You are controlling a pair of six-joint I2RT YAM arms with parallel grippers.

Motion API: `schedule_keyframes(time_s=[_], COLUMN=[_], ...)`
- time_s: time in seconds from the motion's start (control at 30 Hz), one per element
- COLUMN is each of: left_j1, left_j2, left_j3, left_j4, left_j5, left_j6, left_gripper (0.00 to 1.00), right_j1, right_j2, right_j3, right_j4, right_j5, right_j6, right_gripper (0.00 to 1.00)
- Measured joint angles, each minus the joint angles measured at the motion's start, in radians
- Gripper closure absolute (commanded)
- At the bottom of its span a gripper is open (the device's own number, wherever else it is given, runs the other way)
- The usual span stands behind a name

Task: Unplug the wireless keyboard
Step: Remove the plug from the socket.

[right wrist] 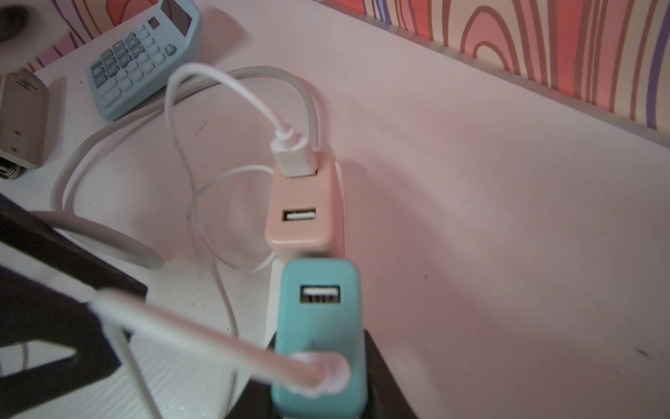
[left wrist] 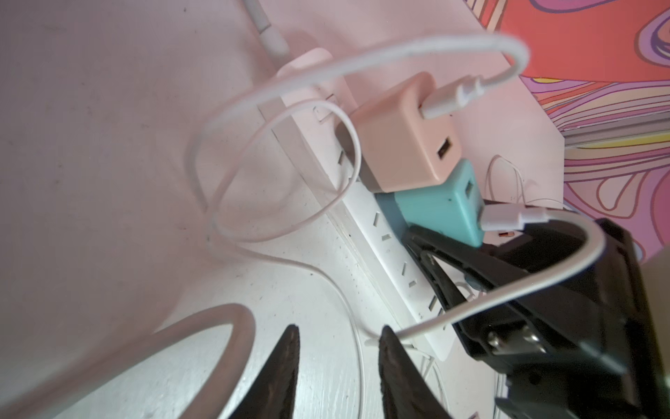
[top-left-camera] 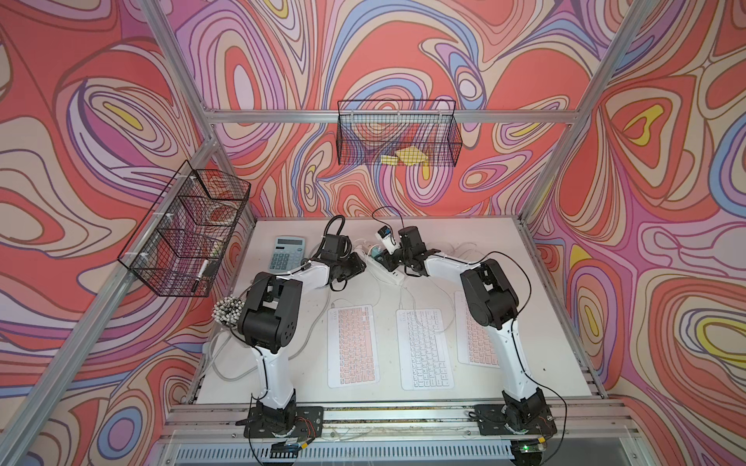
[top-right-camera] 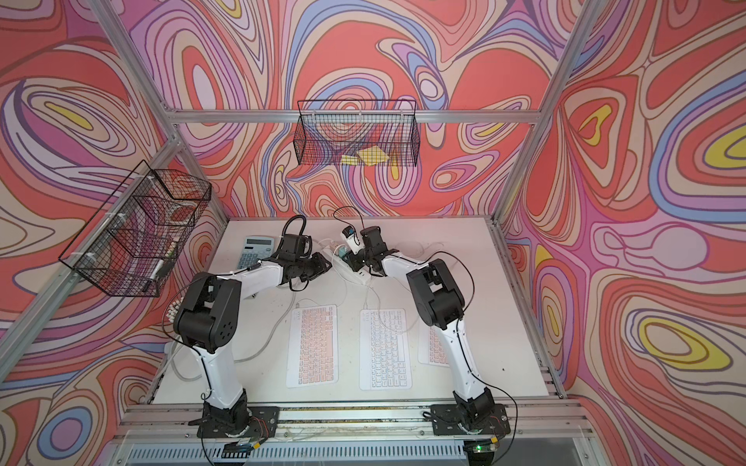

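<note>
1. My right pincer point(right wrist: 319, 377) is clamped on the teal charger point(right wrist: 319, 326). Its fingers press the smooth, flat flanks, since I judge the boxy plastic a surer hold than the thin white cable point(left wrist: 504, 219).
2. The charger sits in the white power strip point(left wrist: 391, 254) at the back of the desk point(top-left-camera: 476, 232), touching the pink charger point(left wrist: 398, 145).
3. My left pincer point(left wrist: 337, 362) hovers beside the strip, slightly parted and empty, probably to steady it.
4. The keyboards point(top-left-camera: 424, 349) lie flat up front. I cannot trace which one this cable feeds.

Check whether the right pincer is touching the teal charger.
Touching. The right wrist view shows the teal charger wedged inside the right pincer, black fingers flush against both its sides with no gap.
</note>
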Motion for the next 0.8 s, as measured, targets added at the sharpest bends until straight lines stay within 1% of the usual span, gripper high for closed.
schedule_keyframes(time_s=[0.17,0.43,0.67,0.8], left_j1=[-0.002,-0.002,-0.002,-0.002], left_j2=[0.053,0.068,0.104,0.132], left_j3=[0.009,0.010,0.011,0.016], left_j4=[0.019,0.051,0.169,0.202], left_j5=[-0.034,-0.068,0.010,0.049], left_j6=[-0.038,-0.070,-0.140,-0.174], left_gripper=[0.61,0.61,0.60,0.60], right_j1=[0.005,0.008,0.009,0.011], right_j2=[-0.009,-0.021,-0.023,-0.023], right_j3=[-0.021,-0.049,-0.056,-0.056], right_j4=[0.017,0.039,0.051,0.051], right_j5=[0.006,0.004,0.004,0.006], right_j6=[0.002,0.016,0.018,0.021], right_gripper=[0.72,0.72,0.72,0.72])
